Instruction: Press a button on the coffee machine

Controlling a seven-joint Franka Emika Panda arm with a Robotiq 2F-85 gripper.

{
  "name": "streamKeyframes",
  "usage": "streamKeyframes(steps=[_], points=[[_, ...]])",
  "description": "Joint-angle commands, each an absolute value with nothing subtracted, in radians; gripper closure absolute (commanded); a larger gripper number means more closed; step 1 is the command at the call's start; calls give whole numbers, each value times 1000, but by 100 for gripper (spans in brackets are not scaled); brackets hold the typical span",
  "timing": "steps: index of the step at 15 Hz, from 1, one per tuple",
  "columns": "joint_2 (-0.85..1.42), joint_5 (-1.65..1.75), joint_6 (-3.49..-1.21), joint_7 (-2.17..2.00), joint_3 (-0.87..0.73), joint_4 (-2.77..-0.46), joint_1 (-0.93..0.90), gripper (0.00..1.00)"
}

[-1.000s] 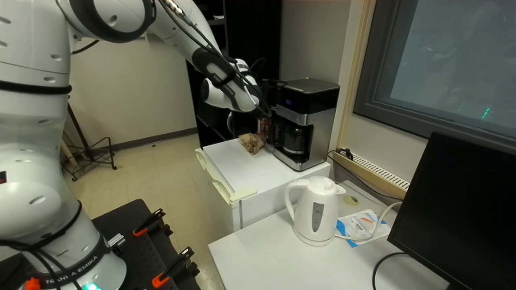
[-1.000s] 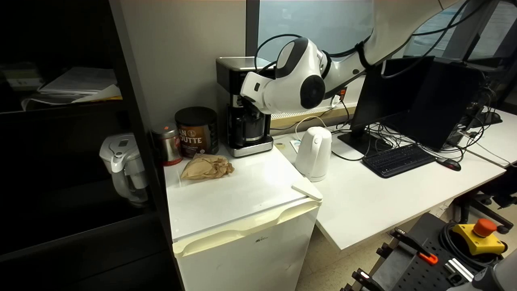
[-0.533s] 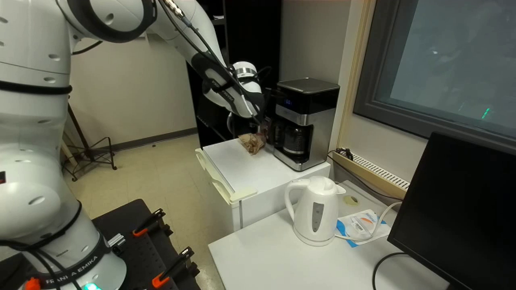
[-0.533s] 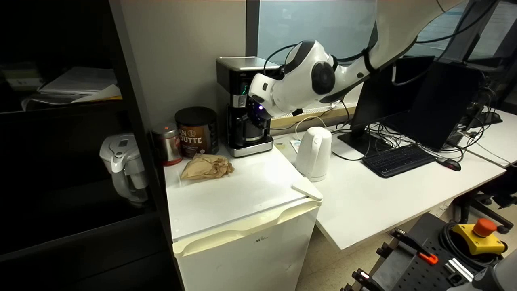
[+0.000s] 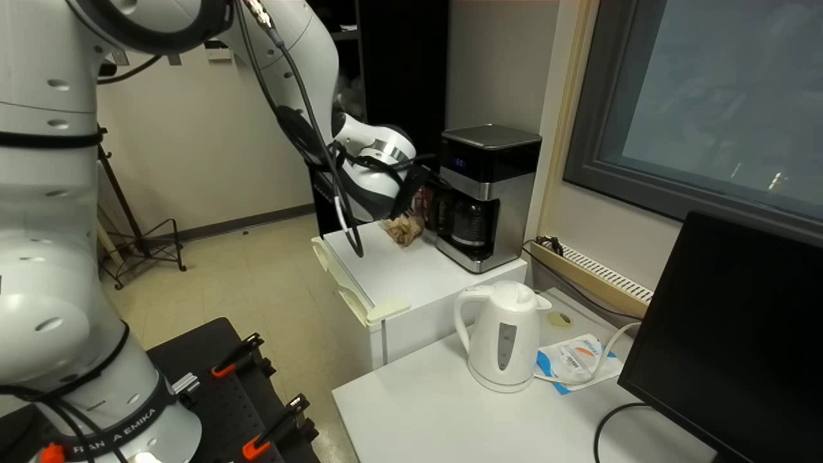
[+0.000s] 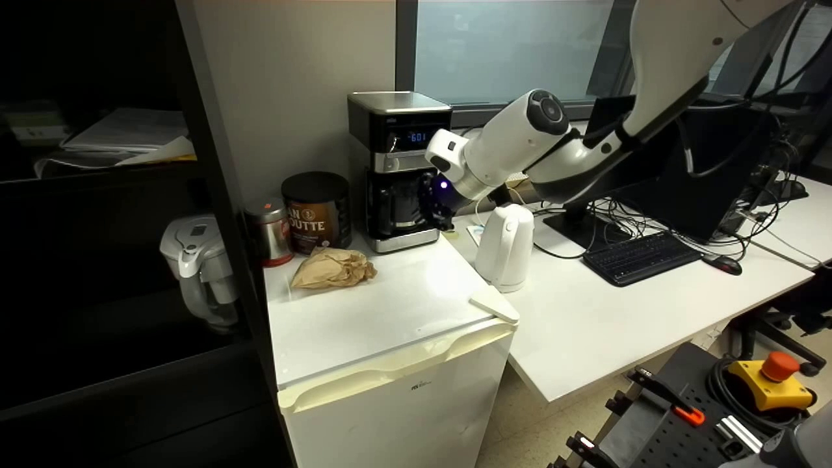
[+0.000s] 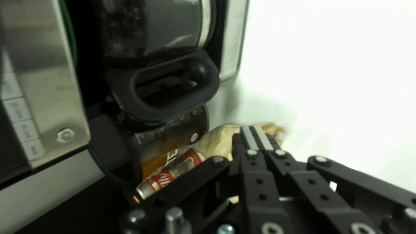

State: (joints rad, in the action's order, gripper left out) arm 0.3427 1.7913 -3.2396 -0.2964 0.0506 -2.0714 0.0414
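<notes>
Black and steel-grey, the boxy drip coffee machine [image 6: 398, 161] with a dark glass carafe [image 6: 405, 207] is standing at the rear corner of the white fridge-top bench [image 6: 390, 312] nearest the white desk [image 6: 585, 325], its blue display [image 6: 416, 137] glowing. From my end, I am holding the black two-finger gripper [image 7: 253, 132] in front of it and apart, its fingers [image 7: 249, 138] clenched together, while a crumpled brown paper bag [image 6: 333, 268] is lying toward the bench's opposite side edge.
</notes>
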Motion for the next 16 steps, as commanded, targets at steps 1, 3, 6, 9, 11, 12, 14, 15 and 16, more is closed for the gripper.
streamKeyframes(steps=[1, 3, 6, 9, 11, 12, 14, 15, 16], points=[[252, 1592, -3189, -186, 50, -2257, 31, 100], [219, 1439, -3158, -112, 53, -2343, 18, 100], [173, 1191, -3048, -44, 170, -2451, 77, 100], [148, 942, -2947, -8, 344, -2497, 181, 100], [146, 773, -2881, 24, 474, -2495, 263, 100], [146, 689, -2845, 42, 540, -2485, 306, 100], [144, 520, -2783, 100, 664, -2452, 392, 100], [142, 433, -2745, 138, 727, -2431, 436, 100], [135, 350, -2703, 170, 779, -2408, 474, 100]])
